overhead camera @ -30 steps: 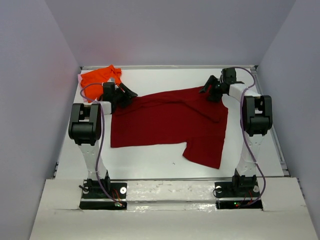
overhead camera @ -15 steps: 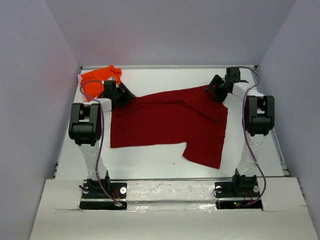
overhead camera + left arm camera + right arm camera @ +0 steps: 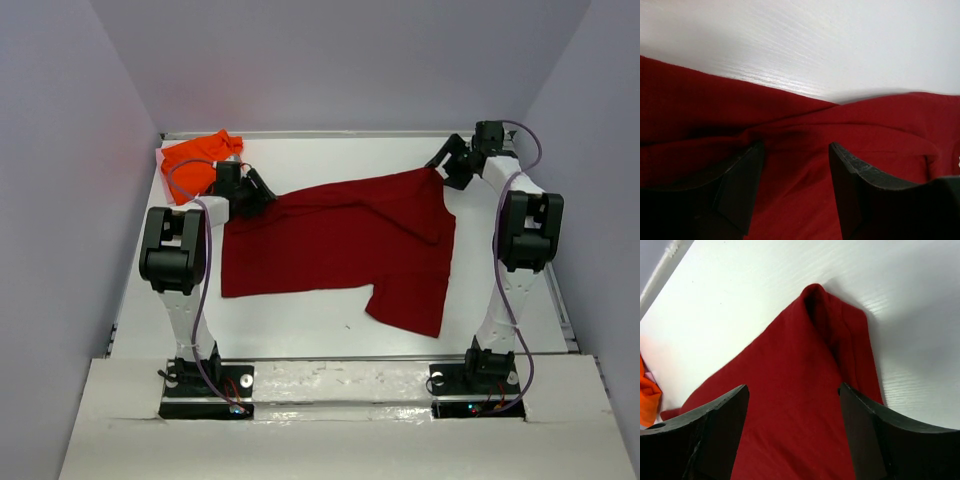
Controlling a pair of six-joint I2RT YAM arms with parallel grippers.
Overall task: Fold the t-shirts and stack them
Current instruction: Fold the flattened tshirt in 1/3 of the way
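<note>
Nearest the bottom edge of the overhead view stand the two black arm bases [image 3: 205, 380], and just beyond them, on the white table [image 3: 300, 320], the dark crimson red cloth t-shirt [image 3: 330, 245] lies spread across the middle of the frame. It is mostly flat, with one flap reaching down toward the lower right and a diagonal overlap near its upper right corner. At its far upper left corner the left gripper [image 3: 255, 190] hangs low over the cloth. Its wrist view shows the fingers parted with red fabric lying under and between them, and nothing looks pinched. At the far upper right corner the right gripper [image 3: 447, 165] stands with its fingers spread wide, the pointed red corner just ahead of them and nothing in its hold. Farthest back, in the upper left corner of the table, the bright orange cloth t-shirt [image 3: 195, 155] sits roughly folded in a bundle, near the red one. The task looks partly done: the red shirt seems laid out for a first fold, no neat fold shows, and the orange one is already stacked on a pink cloth.
</note>
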